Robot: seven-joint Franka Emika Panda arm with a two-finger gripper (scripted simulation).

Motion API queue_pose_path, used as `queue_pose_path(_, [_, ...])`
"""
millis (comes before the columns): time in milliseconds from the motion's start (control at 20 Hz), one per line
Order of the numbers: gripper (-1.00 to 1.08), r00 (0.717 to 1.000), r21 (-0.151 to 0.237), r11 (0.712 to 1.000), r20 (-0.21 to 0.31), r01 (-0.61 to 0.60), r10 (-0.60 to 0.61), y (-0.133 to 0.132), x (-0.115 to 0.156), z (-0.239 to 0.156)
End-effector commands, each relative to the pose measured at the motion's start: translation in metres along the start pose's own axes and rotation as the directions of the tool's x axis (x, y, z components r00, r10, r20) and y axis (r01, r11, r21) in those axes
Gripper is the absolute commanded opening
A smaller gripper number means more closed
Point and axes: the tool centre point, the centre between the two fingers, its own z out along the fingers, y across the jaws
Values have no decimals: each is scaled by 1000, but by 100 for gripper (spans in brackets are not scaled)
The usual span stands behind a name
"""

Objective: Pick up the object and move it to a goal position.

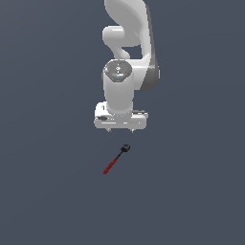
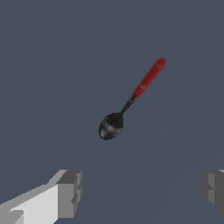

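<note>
Spoon beyond the spread gripper, untouched

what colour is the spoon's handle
Red, on the spoon; clearest in the wrist view.

The object lies on the floor, apart from the claw.

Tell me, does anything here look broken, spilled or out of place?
Nothing stands out. The small red-handled spoon lies whole on the plain grey surface, and the hand hangs open above it, not touching it.
</note>
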Motion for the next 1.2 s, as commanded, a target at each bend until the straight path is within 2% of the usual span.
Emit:
queue_pose_path(0, [100,1000,0,1000,0,0,0,0,0,0])
queue_pose_path(450, [100,996,-6,997,-46,76,-76,-31,11,-17])
queue_pose_path(850, [100,997,-4,998,-45,59,-60,-29,12,-14])
queue_pose_path(1150, [100,999,3,1000,-45,-13,13,-25,20,-3])
